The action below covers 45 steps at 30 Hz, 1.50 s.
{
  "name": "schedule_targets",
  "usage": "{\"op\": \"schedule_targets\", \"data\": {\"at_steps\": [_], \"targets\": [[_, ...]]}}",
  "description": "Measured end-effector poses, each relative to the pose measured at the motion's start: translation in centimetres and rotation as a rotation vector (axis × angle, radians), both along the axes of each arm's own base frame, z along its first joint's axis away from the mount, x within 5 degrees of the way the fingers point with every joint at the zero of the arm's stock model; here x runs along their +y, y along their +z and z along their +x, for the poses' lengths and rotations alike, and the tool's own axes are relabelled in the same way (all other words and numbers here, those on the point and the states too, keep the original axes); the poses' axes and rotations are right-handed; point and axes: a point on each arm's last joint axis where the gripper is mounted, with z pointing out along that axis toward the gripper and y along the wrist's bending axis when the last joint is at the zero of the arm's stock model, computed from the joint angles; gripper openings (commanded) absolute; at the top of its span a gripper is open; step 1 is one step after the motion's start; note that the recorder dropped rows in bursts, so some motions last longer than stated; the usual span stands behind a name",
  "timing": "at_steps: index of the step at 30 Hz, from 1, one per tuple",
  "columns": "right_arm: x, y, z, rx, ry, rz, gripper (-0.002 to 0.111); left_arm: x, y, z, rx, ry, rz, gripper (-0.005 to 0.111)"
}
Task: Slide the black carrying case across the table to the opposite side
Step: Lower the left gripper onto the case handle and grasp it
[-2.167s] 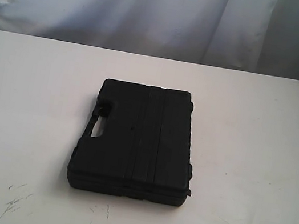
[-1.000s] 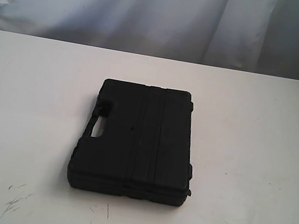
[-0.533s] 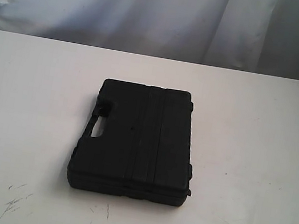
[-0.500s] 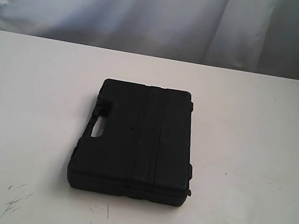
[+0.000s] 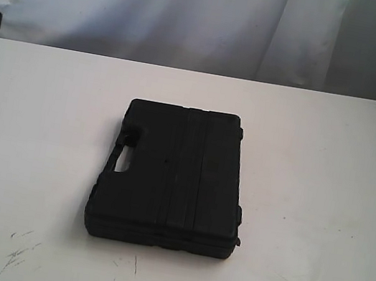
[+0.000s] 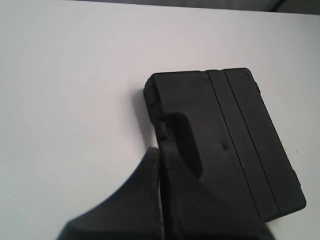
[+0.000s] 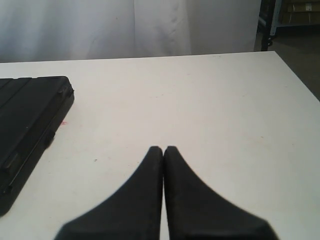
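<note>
Tabletop comes first: the large white table (image 5: 322, 208) fills the scene, with a white cloth curtain (image 5: 195, 18) hanging behind its far edge. The black rectangular plastic carrying case (image 5: 174, 174) lies flat and closed near the middle of the table, slightly left of centre, its long sides running near to far. Its handle cut-out (image 5: 124, 162) faces left.

The left gripper (image 6: 159, 152) has its two black fingers pressed together with nothing between them. In its wrist view the tips line up with the case's handle edge, but I cannot tell whether they touch it. The right gripper (image 7: 163, 148) is likewise closed tight on nothing, over bare table to the right of the case.

Thin dark scratch marks (image 5: 19, 250) cross the near left corner. A small red spot (image 7: 63, 122) sits just beside the case's right edge.
</note>
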Motion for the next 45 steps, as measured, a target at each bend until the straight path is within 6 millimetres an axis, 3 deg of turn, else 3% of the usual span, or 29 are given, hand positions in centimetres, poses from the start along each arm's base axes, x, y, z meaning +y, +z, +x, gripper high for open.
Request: {"op": "schedule_targets", "data": {"at_steps": [7, 21, 25, 33, 45], "targets": [[0.0, 0.0, 0.0, 0.0, 0.0, 0.0, 0.0, -3.0, -1.6, 4.1, 0.097, -0.051, 0.033, 0.0], [0.0, 0.0, 0.0, 0.0, 0.0, 0.0, 0.0, -8.6, -8.4, 9.2, 0.354, -0.095, 0.23, 0.0], [0.0, 0.0, 0.0, 0.0, 0.0, 0.0, 0.0, -9.7, -10.1, 10.1, 0.39, -0.095, 0.256, 0.003], [0.0, 0.0, 0.0, 0.0, 0.0, 0.0, 0.0, -11.0, -13.2, 11.9, 0.474, -0.095, 0.273, 0.034], [0.0, 0.0, 0.0, 0.0, 0.0, 0.0, 0.0, -12.2, -17.0, 12.7, 0.581, -0.091, 0.28, 0.034]]}}
